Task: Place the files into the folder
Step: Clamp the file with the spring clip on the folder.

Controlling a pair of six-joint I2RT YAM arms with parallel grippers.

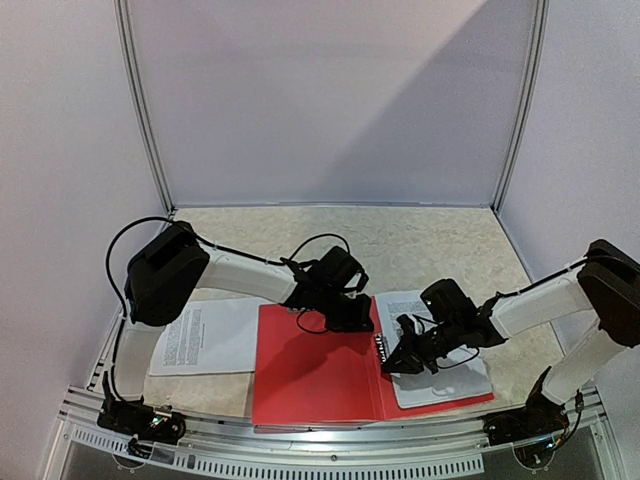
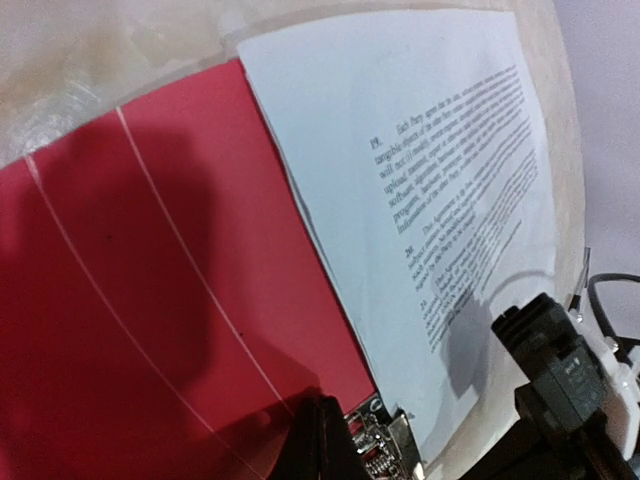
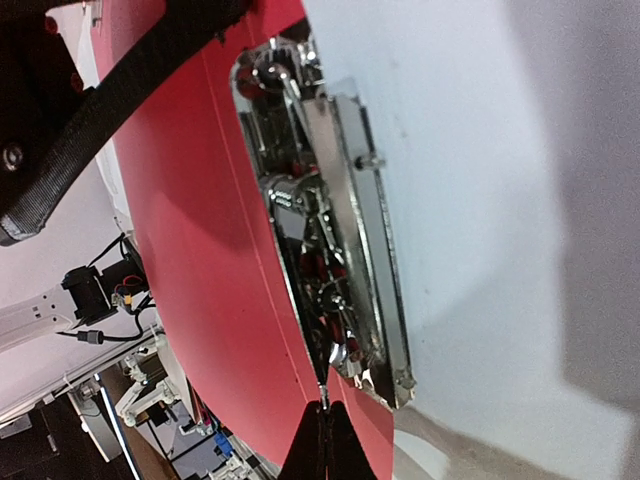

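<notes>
One printed sheet (image 1: 450, 385) lies in the open folder (image 1: 310, 370) beside its metal clip (image 3: 330, 240); left gripper (image 1: 352, 320) and right gripper (image 1: 397, 362) closed.

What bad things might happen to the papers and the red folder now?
1. The shut right gripper sits close to the metal clip; it might snag there or crumple the sheet in the folder.
2. A loose sheet lies outside the folder, on its left, partly under the left arm, which might drag it off.

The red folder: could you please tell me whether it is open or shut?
Open. The folder lies spread flat, its metal clip exposed at the spine, and a printed sheet rests on its right cover.
</notes>
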